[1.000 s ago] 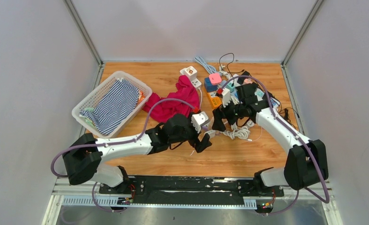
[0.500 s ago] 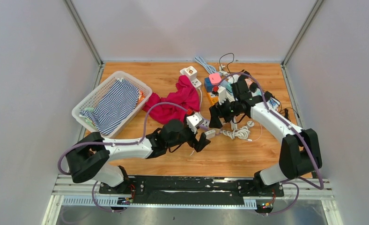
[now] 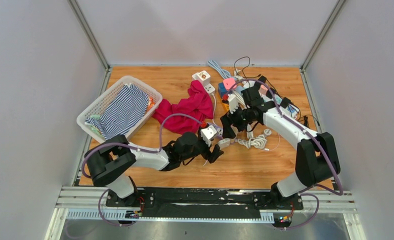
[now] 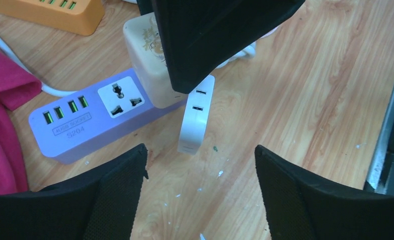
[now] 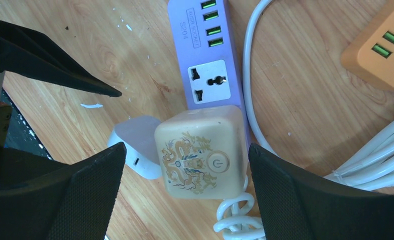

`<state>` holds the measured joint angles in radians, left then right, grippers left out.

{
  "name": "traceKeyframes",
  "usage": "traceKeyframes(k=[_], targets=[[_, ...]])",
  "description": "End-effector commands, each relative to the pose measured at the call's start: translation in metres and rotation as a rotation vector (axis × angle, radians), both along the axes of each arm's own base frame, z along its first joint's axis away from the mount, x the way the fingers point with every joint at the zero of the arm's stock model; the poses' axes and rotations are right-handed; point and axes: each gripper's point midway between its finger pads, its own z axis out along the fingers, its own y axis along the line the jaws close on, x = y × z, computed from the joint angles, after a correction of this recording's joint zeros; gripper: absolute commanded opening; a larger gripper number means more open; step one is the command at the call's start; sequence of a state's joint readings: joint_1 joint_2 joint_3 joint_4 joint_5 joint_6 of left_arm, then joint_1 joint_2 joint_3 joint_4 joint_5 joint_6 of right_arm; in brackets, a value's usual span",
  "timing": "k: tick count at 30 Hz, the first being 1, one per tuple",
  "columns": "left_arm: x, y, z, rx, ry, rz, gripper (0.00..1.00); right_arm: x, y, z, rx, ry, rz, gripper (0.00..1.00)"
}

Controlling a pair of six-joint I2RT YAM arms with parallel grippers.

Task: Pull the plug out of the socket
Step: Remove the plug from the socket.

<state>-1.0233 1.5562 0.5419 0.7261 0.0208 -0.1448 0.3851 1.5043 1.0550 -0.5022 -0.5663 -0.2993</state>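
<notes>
The cream cube socket sits with the white plug in its side on the tabletop [image 4: 310,100]; the right pincer [image 5: 186,152] straddles it, jaws wide, ready to clamp; the left pincer [image 4: 200,150], also open, hovers near the white plug, probably to grip it.

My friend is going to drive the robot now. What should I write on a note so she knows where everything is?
The left gripper is open and empty, hanging over the table by the purple strip.
The right gripper is open, with its fingers either side of the cream cube, not gripping yet.
The white plug sits in the side of the cream cube and looks still plugged in.
Done: both arms are at the strip.
Left to do: steady the cube, close on the plug, pull it off.
</notes>
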Motion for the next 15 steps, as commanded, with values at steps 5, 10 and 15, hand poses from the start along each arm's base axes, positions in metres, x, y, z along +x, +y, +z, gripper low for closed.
traceKeyframes(k=[5,10,15], targets=[[0.017,-0.005,0.0,-0.018,-0.099,0.031,0.76,-0.002,0.005,-0.007,-0.054,0.013,0.038,0.91],[0.021,-0.007,0.0,-0.042,-0.119,0.044,0.71,-0.002,0.005,-0.01,-0.062,0.017,0.039,0.9],[0.021,-0.011,-0.004,-0.075,-0.128,0.036,0.67,-0.003,0.004,-0.013,-0.07,0.024,0.038,0.9]])
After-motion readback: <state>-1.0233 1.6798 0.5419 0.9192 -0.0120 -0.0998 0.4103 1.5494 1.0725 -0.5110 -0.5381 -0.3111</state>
